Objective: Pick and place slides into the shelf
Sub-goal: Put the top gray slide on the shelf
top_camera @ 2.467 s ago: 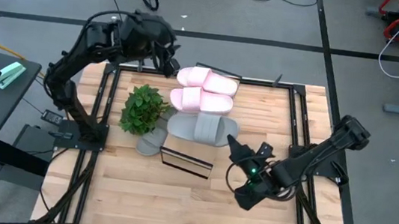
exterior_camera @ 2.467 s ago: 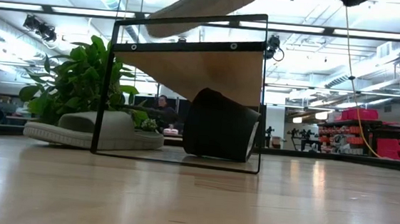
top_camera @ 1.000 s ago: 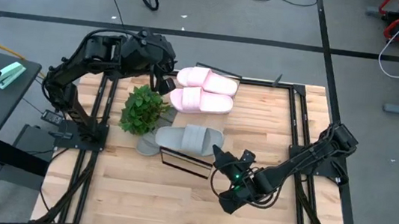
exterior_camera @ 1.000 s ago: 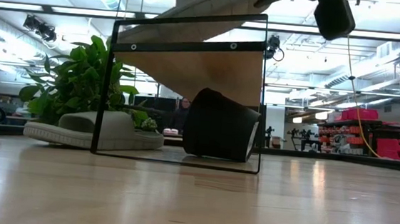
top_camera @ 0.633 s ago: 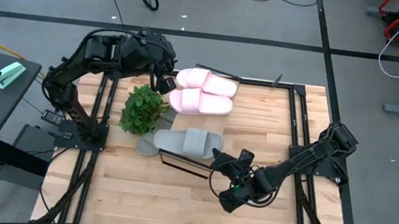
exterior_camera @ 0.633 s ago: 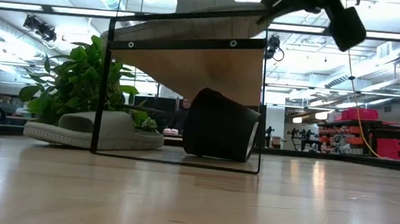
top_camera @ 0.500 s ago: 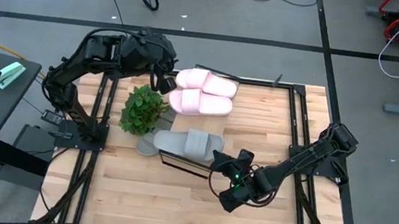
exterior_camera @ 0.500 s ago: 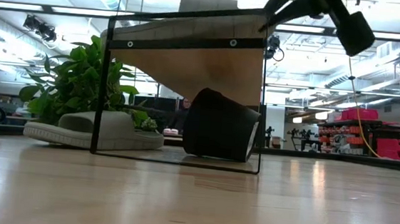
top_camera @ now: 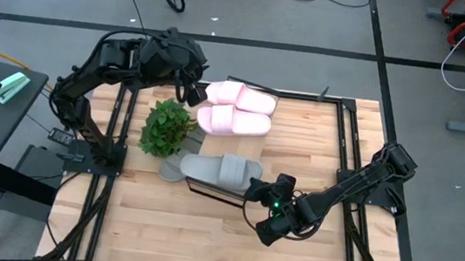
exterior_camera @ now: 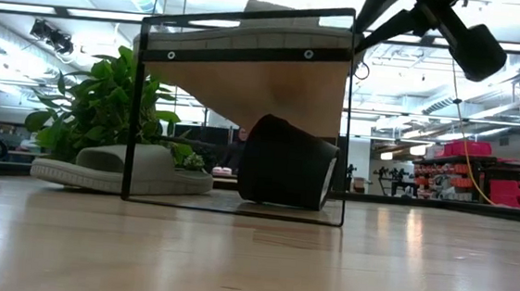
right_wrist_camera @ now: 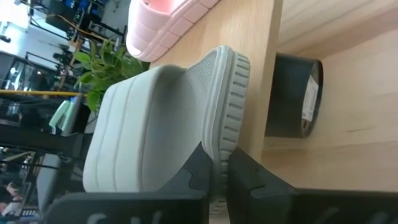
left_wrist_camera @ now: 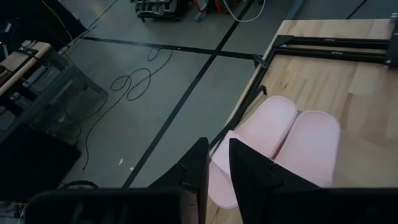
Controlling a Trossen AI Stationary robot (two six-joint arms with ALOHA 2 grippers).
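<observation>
On the wooden counter (top_camera: 319,140) the shelf (top_camera: 217,188) carries a grey slide (top_camera: 221,170) on top, its toe end pinched shut in the right tool (top_camera: 255,188), likely for seating it. The left tool (top_camera: 191,97), fingers nearly shut and empty, hovers by the pink slides (top_camera: 237,108).

Both arms are matte black, chunky jointed links with loose black cables looped along them. The left arm (top_camera: 108,64) is bulkier around its wrist housing. The right arm (top_camera: 358,184) looks slimmer, with a small green light glowing near its claw (top_camera: 254,188). The fingers (right_wrist_camera: 245,171) are dark, flat, angular plastic.
</observation>
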